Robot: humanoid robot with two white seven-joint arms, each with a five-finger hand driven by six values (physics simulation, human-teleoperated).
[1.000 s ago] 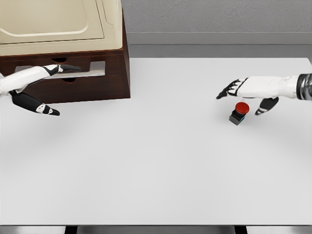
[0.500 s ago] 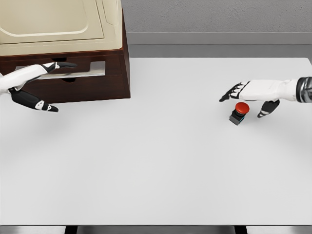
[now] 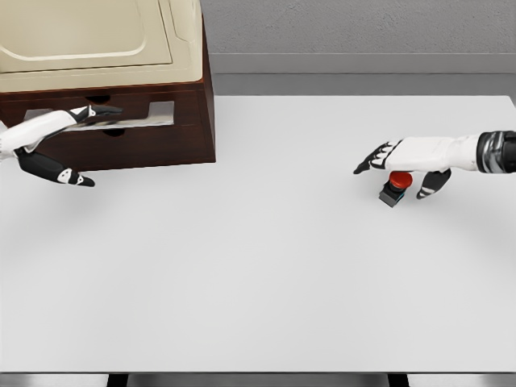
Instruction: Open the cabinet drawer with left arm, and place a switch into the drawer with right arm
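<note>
At the far left, the left hand (image 3: 50, 137) comes in from the picture's edge at the level of the cabinet (image 3: 121, 89), which stands on the back left corner of the white table (image 3: 258, 274). Its fingers (image 3: 101, 111) are stretched out flat and lie along the light front strip of the upper drawer (image 3: 141, 117), close under the dark handle notch, while the thumb (image 3: 68, 176) hangs lower, in front of the lower drawer panel and apart from it. The hand is open, and I cannot tell if the fingertips really hook the drawer or only touch it. The cabinet has a dark brown wooden body and a cream-coloured top part, and the upper drawer shows a pale narrow band across its front, so it seems pulled out only a little. The middle of the table is plain white. To the right, the switch (image 3: 394, 187), a red round push button on a small dark base with a bit of blue, stands on the table. The right hand (image 3: 401, 161) is directly above it, palm down, with the fingers spread toward the left and the thumb (image 3: 427, 184) pointing down just to the right of the button. The hand covers the top of the red cap, but the fingers are not closed around it, so it holds nothing.
</note>
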